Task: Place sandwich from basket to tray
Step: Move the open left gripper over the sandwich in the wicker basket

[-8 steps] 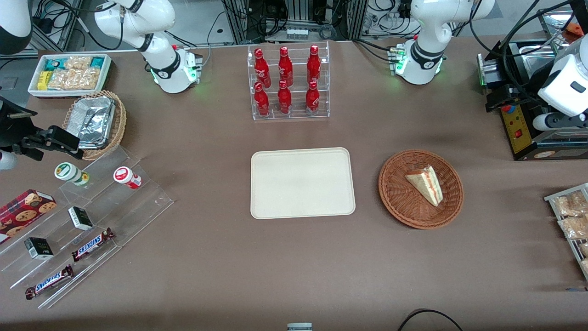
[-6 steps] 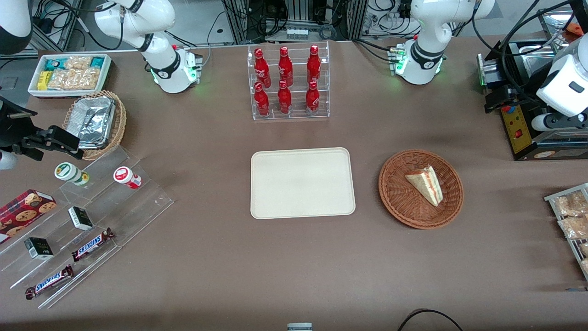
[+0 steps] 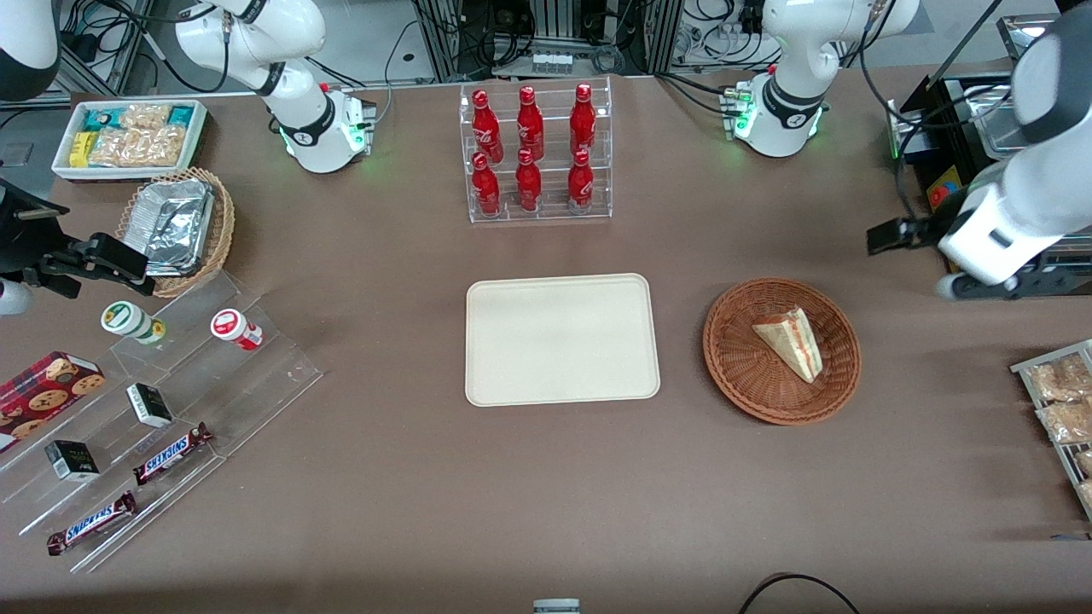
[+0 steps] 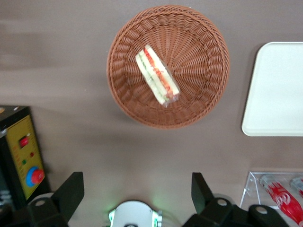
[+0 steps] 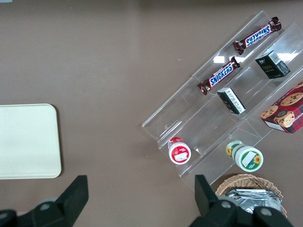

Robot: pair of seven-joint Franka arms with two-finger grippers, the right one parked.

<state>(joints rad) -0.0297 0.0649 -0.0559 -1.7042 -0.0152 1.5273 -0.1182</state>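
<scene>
The sandwich (image 3: 792, 341) is a pale triangular wedge with red and green filling, lying in the reddish-brown wicker basket (image 3: 734, 358). The cream tray (image 3: 563, 337) lies flat beside the basket, toward the parked arm's end of the table, with nothing on it. My left gripper (image 3: 994, 286) hangs high above the table, beside the basket toward the working arm's end and a little farther from the front camera. In the left wrist view the gripper (image 4: 135, 189) is open and empty, well clear of the sandwich (image 4: 157, 75), basket (image 4: 199, 56) and tray (image 4: 279, 90).
A clear rack of red bottles (image 3: 533, 153) stands farther from the front camera than the tray. A black box with a yellow panel (image 3: 938, 194) sits under the working arm. Bagged snacks (image 3: 1062, 409) lie at the working arm's end. A stepped acrylic stand (image 3: 171, 401) sits at the parked arm's end.
My left arm has swung from above the black box toward the basket and nearer the front camera. The sandwich, basket and tray have not moved.
</scene>
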